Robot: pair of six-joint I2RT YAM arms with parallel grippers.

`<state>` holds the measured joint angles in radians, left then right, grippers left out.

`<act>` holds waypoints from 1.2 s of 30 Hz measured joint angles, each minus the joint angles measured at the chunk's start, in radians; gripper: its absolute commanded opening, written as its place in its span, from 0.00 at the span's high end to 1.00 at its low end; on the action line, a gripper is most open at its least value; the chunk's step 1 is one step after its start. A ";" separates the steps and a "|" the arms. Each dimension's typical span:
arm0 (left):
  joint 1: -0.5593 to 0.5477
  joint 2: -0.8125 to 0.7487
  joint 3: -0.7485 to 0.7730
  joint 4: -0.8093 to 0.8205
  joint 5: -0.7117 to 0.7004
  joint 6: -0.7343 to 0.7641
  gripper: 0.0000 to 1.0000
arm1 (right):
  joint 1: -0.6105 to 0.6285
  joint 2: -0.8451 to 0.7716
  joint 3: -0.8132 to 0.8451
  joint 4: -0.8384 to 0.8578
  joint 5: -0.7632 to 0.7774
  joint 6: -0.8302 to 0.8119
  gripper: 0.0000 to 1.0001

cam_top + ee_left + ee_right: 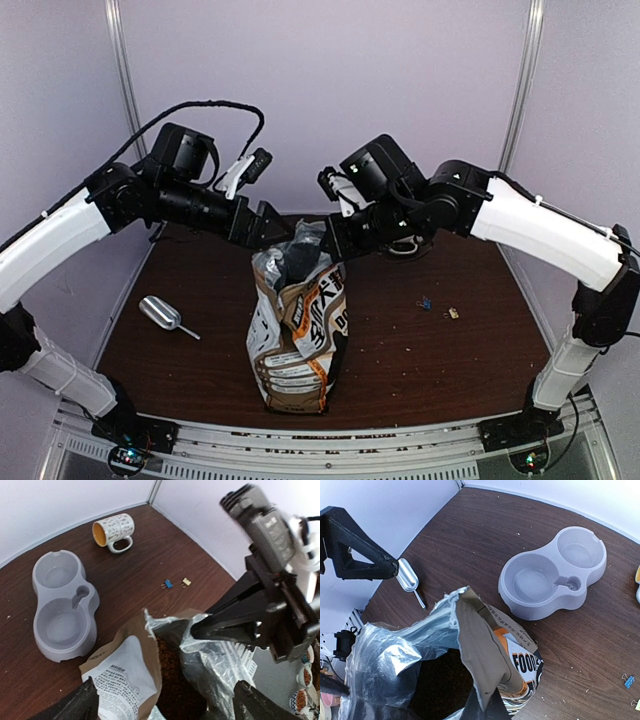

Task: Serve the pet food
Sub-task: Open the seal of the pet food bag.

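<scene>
Left wrist view shows the left gripper (166, 696) spread apart above the kibble (172, 670) inside the bag (125, 677); the right gripper (197, 630) clamps its rim. Best, I think, to widen the mouth gently.

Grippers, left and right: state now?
Left gripper: open, straddling the mouth of the bag.
Right gripper: closed, holding the bag by its torn rim.
</scene>
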<state>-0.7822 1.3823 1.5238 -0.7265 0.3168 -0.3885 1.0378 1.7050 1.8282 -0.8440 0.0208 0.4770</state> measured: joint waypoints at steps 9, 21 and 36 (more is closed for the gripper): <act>-0.027 -0.021 -0.014 -0.102 -0.204 -0.014 0.03 | 0.002 -0.013 -0.029 0.031 0.011 -0.007 1.00; -0.029 -0.053 -0.135 -0.116 -0.125 -0.080 0.71 | 0.006 -0.013 -0.031 0.034 0.022 -0.011 1.00; -0.034 -0.127 -0.174 -0.093 -0.146 -0.129 1.00 | 0.034 -0.001 -0.010 0.027 0.081 -0.058 1.00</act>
<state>-0.8165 1.2552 1.3502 -0.8200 0.1703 -0.5179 1.0714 1.7042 1.8187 -0.8165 0.1017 0.4187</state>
